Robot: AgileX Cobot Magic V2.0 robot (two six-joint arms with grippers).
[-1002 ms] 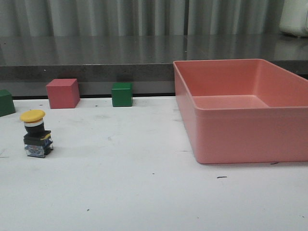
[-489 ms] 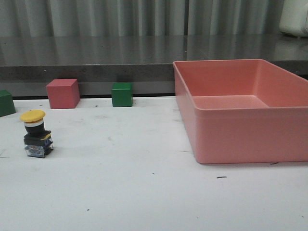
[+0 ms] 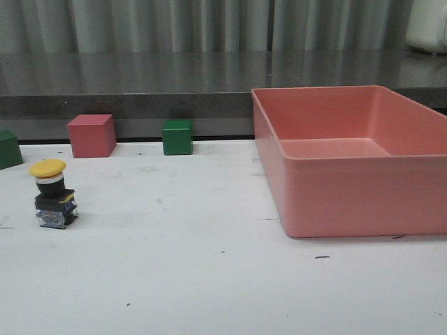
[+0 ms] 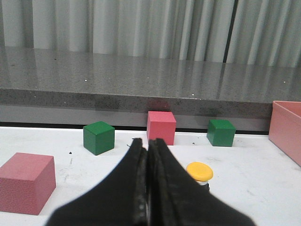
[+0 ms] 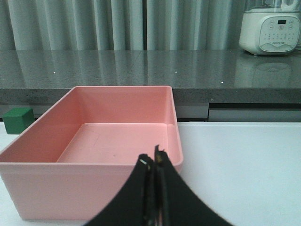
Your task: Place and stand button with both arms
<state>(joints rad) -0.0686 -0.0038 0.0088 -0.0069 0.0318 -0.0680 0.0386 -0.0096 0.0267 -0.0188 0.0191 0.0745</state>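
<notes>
**Button upright on left side, both hands closed & empty**

Left hand (image 4: 148,155): fingers pressed together, nothing between them. Sits well above the tabletop (image 3: 209,279), not seen in front view. Just past its tips, a bit to one side: button (image 4: 199,172), yellow cap up, apart from the fingers.

Right hand (image 5: 154,165): fingers together too, empty. Right in front of it the pink bin (image 5: 108,141), open top, nothing inside.

Front view: button (image 3: 53,194) stands upright on tabletop, far left, yellow cap on top, black base down. Well apart from pink bin (image 3: 349,188) on the right.

Back edge of tabletop: pink cube (image 3: 91,135), green cube (image 3: 177,137) beside it w/ a gap, another green cube (image 3: 8,149) at the left border. Left wrist view also shows a nearer pink cube (image 4: 26,182). Grey counter (image 3: 140,84) behind, curtain beyond. White appliance (image 5: 270,28) on counter, right wrist view.
</notes>
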